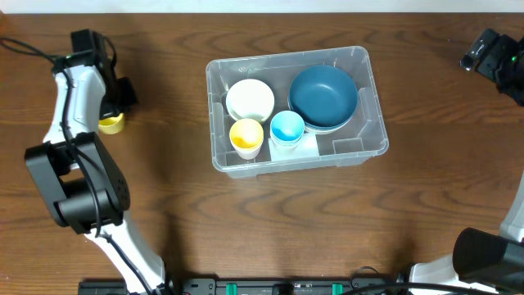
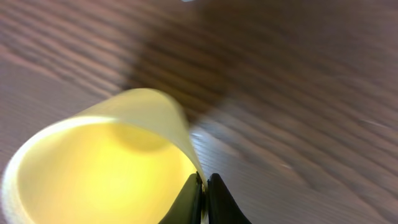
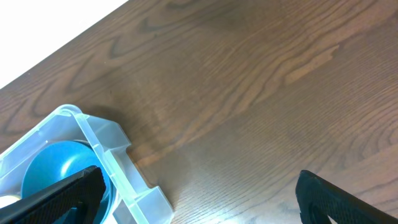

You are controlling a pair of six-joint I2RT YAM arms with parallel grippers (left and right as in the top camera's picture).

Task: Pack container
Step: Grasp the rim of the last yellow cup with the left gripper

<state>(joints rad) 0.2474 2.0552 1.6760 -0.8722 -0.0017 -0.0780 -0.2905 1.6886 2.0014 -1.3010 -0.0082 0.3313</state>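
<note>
The clear container [image 1: 372, 123] stands mid-table. It holds a white bowl [image 1: 250, 99], a blue bowl [image 1: 323, 96], a yellow cup [image 1: 246, 136] and a light blue cup [image 1: 287, 129]. A second yellow cup [image 1: 111, 124] is held up off the table at the far left. My left gripper [image 1: 115, 102] is shut on that cup's rim [image 2: 93, 162], one finger inside and one outside [image 2: 204, 186]. My right gripper [image 1: 491, 53] is open and empty at the far right, above bare table; its view shows the container's corner [image 3: 106, 140] and the blue bowl [image 3: 56, 171].
The wooden table [image 1: 164, 197] spreads around the container. The arm bases stand at the front edge, left [image 1: 82, 197] and right [image 1: 483, 254]. A cable [image 1: 24, 47] runs at the far left.
</note>
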